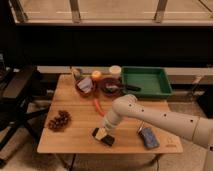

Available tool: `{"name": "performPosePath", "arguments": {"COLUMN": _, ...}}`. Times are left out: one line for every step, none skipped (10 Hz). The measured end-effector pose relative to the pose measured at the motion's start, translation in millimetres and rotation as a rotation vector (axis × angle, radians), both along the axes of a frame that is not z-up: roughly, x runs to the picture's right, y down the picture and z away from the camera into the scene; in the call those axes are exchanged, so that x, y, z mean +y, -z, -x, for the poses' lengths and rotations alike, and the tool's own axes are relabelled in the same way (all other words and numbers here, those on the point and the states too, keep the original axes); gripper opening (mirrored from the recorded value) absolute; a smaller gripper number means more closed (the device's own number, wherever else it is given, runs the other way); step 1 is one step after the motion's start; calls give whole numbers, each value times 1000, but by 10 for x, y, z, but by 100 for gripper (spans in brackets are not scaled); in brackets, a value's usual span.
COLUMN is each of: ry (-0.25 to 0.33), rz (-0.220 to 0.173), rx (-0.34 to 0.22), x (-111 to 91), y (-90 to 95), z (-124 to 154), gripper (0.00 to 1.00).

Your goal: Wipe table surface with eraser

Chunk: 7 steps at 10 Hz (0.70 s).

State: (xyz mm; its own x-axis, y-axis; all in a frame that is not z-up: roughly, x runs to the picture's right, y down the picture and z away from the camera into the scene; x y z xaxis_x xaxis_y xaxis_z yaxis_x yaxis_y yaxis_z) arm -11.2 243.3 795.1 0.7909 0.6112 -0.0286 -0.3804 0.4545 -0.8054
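Observation:
The table surface (75, 122) is a light-brown wooden plank top filling the middle of the camera view. The eraser (102, 136), a small black block with a pale tan side, lies flat on it near the front edge, a little right of centre. My gripper (105, 131) comes down from the white arm (160, 117) on the right and is shut on the eraser, pressing it to the wood.
A blue-grey pad (148, 137) lies right of the eraser. An orange-red stick (98, 107) is just behind it. Dark grapes (59, 121) sit front left. Two bowls (85, 86), cups and a green tray (146, 81) line the back. An office chair (17, 97) stands at left.

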Motion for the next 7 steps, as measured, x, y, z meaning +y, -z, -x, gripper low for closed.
{"name": "performPosePath", "arguments": {"ry": -6, "rz": 12, "rx": 29, "x": 40, "y": -1, "z": -185, "gripper": 14}}
{"name": "performPosePath", "arguments": {"ry": -12, "rz": 15, "rx": 53, "x": 52, "y": -2, "z": -340, "gripper": 14}}
{"name": "performPosePath", "arguments": {"ry": -17, "rz": 5, "rx": 87, "x": 21, "y": -11, "z": -520, "gripper": 14}}
{"name": "performPosePath", "arguments": {"ry": -18, "rz": -5, "rx": 108, "x": -16, "y": -39, "z": -620, "gripper": 14}}
{"name": "performPosePath", "arguments": {"ry": -15, "rz": -15, "rx": 118, "x": -59, "y": -62, "z": -655, "gripper": 14}}
{"name": "performPosePath", "arguments": {"ry": -3, "rz": -28, "rx": 122, "x": -108, "y": -85, "z": -661, "gripper": 14}}
{"name": "performPosePath", "arguments": {"ry": 14, "rz": -44, "rx": 115, "x": -158, "y": -107, "z": -612, "gripper": 14}}
